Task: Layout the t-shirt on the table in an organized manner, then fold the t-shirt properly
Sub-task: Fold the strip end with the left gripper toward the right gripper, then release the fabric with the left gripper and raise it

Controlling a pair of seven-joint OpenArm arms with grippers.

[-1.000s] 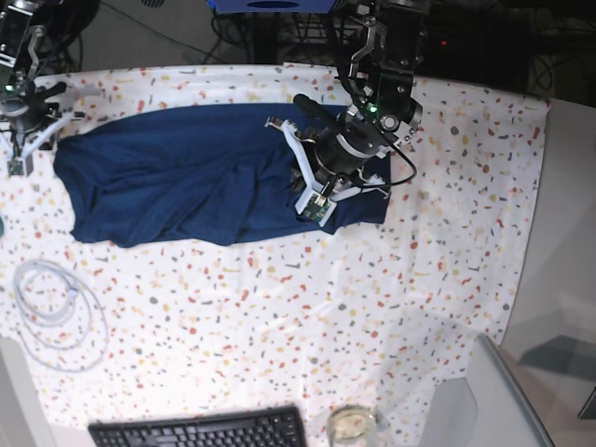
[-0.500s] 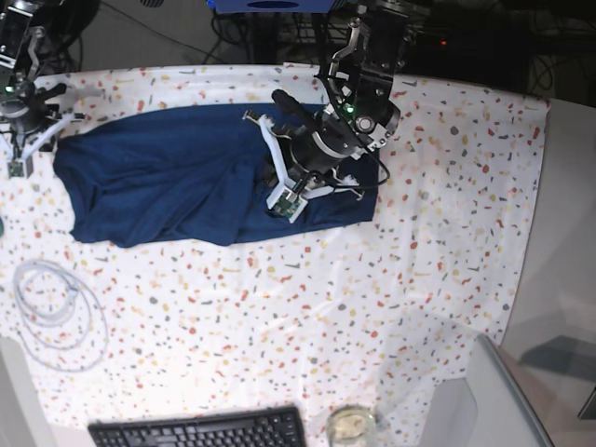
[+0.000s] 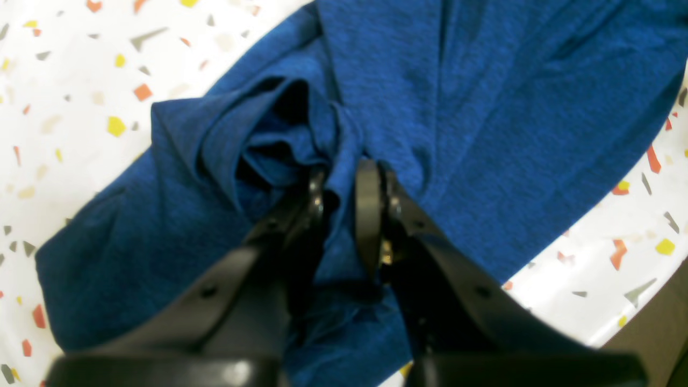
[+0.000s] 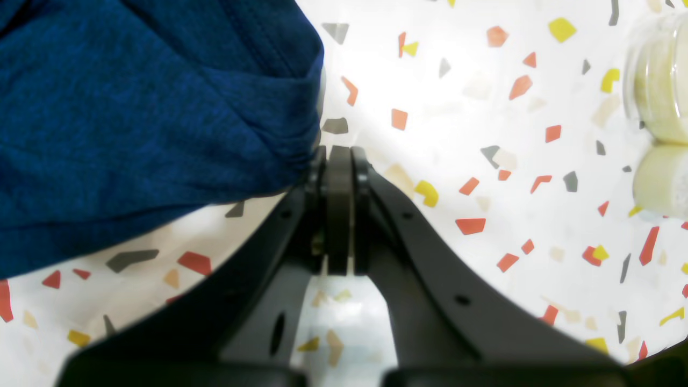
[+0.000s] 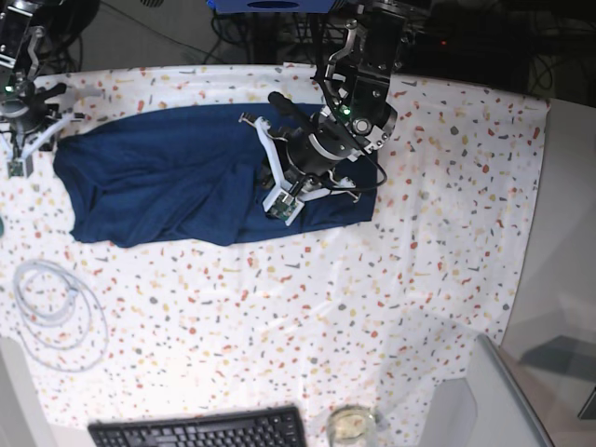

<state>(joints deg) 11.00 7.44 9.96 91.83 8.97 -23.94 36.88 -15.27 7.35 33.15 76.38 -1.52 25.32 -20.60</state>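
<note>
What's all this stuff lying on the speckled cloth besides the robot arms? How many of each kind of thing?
Dark blue t-shirt: 1
Coil of white cable: 1
Black keyboard: 1
Clear round container: 1
Pale round rolls or jars: 2
Total: 6 things on the table.

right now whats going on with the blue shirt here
A two-armed robot is working on a dark blue t-shirt lying bunched and creased on the speckled table. The left end effector has a fold of fabric pinched between its fingers near the middle of the shirt. The right end effector is shut at the shirt's far edge, right against the fabric; whether it grips any cloth is unclear. The shirt is not yet flat, and no neat fold has been made.
</note>
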